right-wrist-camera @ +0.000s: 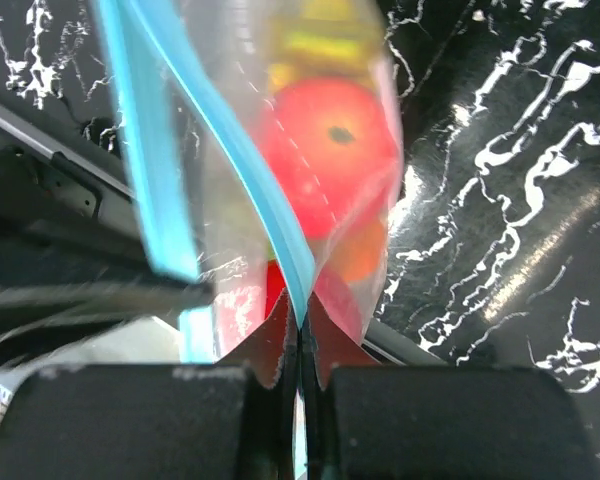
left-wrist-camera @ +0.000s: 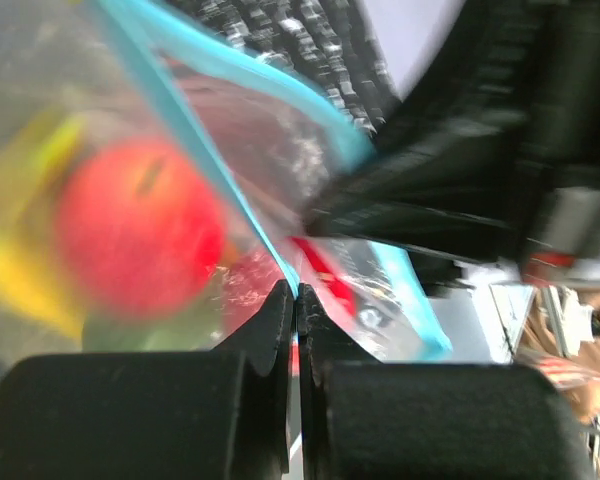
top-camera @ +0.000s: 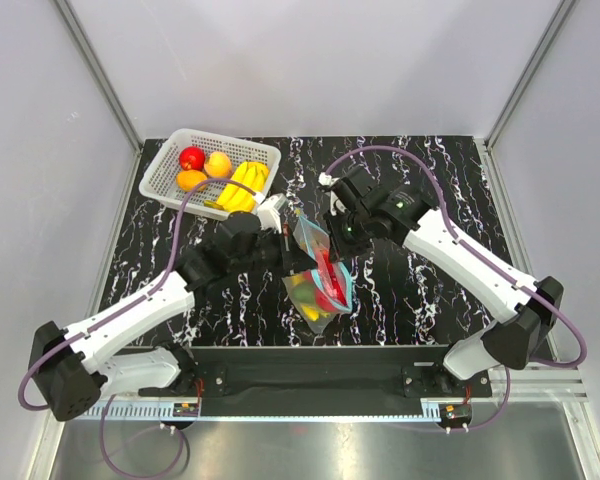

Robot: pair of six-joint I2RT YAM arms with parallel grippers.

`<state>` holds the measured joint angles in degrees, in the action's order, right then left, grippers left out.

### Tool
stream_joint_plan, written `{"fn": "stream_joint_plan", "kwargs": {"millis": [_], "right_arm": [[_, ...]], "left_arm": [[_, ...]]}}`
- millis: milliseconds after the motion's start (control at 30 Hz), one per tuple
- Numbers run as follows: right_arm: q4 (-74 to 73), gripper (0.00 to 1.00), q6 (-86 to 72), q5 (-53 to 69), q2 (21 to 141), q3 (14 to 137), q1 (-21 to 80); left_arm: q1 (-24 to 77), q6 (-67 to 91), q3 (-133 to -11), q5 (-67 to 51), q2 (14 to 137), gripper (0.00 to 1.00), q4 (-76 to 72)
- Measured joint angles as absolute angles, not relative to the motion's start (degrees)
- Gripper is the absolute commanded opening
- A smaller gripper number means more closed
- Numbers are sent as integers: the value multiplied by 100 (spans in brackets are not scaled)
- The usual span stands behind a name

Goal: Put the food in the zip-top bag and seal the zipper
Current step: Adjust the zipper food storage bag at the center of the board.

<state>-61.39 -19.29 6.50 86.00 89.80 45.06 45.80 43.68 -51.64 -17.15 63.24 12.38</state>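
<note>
The clear zip-top bag (top-camera: pixel 320 285) hangs between both arms over the middle of the table, with a red apple (left-wrist-camera: pixel 140 230), yellow banana and an orange fruit inside. My left gripper (left-wrist-camera: pixel 298 295) is shut on the bag's blue zipper (left-wrist-camera: pixel 190 130). My right gripper (right-wrist-camera: pixel 300 322) is shut on the zipper (right-wrist-camera: pixel 270 210) too, the apple (right-wrist-camera: pixel 330 150) showing below it. In the top view the left gripper (top-camera: pixel 292 252) and right gripper (top-camera: pixel 332 232) hold the bag's upper edge from both sides.
A white lattice basket (top-camera: pixel 170 165) at the back left holds a red apple (top-camera: pixel 191 158), a peach-coloured fruit (top-camera: pixel 218 164), an orange fruit (top-camera: pixel 190 180) and a banana bunch (top-camera: pixel 244 186). The black marbled table (top-camera: pixel 430 290) lies under the bag.
</note>
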Motion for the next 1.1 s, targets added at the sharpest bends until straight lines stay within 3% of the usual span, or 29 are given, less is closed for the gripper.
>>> {"fn": "stream_joint_plan", "kwargs": {"millis": [133,200,333,633,800,1100], "right_arm": [[-5972,1,-1894,843,8576,8943,4506],[-5913,6,-1863,875,8556,8938,4506],[-5822,28,-1820,928,8512,8927,4506],[-5485,58,-1706,1284,8156,8648,4506],[-5354,82,-1605,1647,8062,8427,4506],[-5216,91,-1466,2014,7926,8357,4512]], "left_arm": [[4580,4386,-5094,-1487,6335,0,1175],[4580,4386,-5096,-1433,6333,0,1100],[4587,4355,-5151,-1321,6335,0,1149],[4587,4182,-5518,-1142,6071,0,1643],[4587,4156,-5518,-1133,6031,0,1772],[4587,4136,-5642,-1135,6093,0,1846]]}}
